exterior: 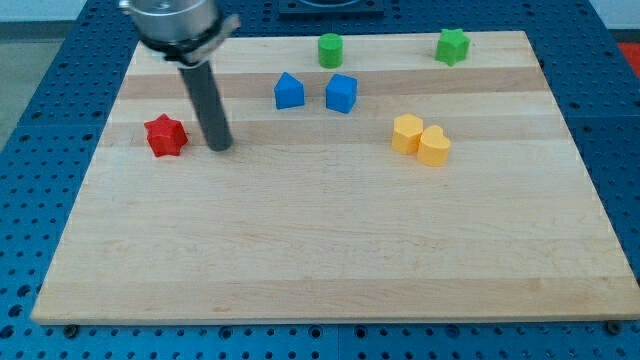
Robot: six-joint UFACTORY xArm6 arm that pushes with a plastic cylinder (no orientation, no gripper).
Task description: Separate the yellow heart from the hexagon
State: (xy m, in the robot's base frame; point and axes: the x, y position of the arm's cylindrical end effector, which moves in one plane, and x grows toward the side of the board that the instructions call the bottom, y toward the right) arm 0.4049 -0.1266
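The yellow heart (435,146) lies right of the board's middle, touching the yellow hexagon (407,132) on its upper left. My tip (221,146) stands far to the view's left of them, just right of the red star (165,135). The dark rod rises from the tip toward the view's top left.
Two blue blocks (289,91) (341,93) lie between my tip and the yellow pair, nearer the view's top. A green cylinder (330,49) and a green star (452,45) sit near the top edge. The wooden board (320,260) lies on a blue perforated table.
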